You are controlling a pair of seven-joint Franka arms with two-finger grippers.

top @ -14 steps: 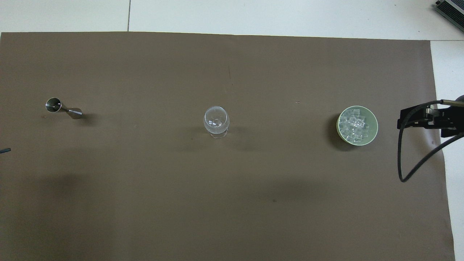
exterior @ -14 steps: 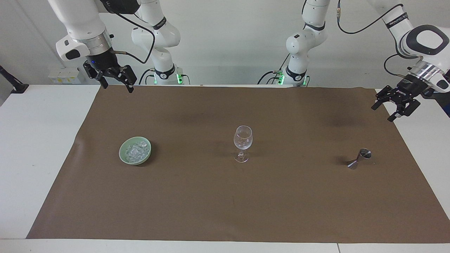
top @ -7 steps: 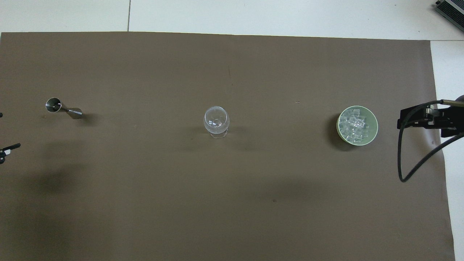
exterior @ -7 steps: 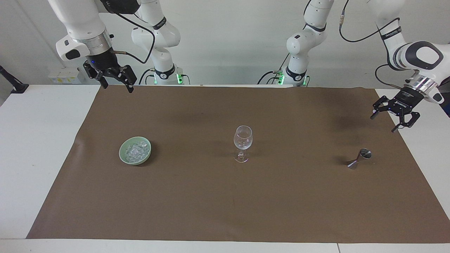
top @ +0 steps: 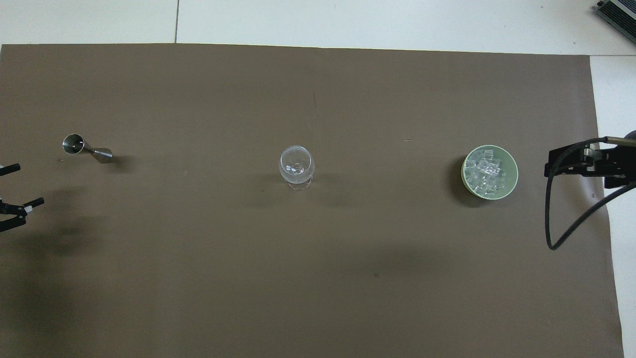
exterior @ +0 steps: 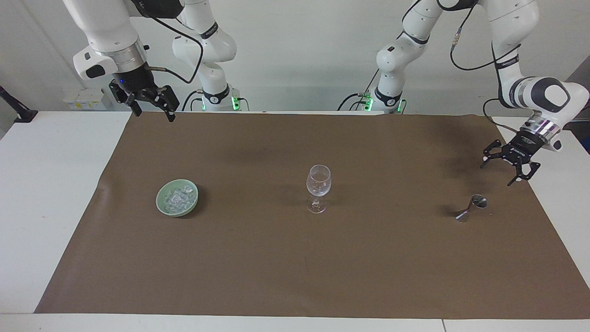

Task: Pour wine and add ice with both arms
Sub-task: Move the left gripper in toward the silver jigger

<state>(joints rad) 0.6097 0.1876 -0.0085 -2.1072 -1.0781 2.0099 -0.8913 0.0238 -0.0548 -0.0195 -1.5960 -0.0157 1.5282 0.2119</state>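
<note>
A matt brown paper sheet (exterior: 258, 258) covers the smooth white table (exterior: 41, 193). The clear stemmed glass (exterior: 318, 186) gleams; the small double-cone metal jigger (exterior: 470, 208) shines; the pale green glazed bowl (exterior: 162, 206) holds glassy ice (exterior: 179, 198).

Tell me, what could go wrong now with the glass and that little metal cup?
The metal measuring cup is small and narrow in the middle, so the open left pincer hanging over the mat near it might knock it over instead of catching it. The wine glass stands tall on a thin stem, so a bump could tip it. The ice in the green bowl looks slippery, so the open right pincer might drop pieces.
</note>
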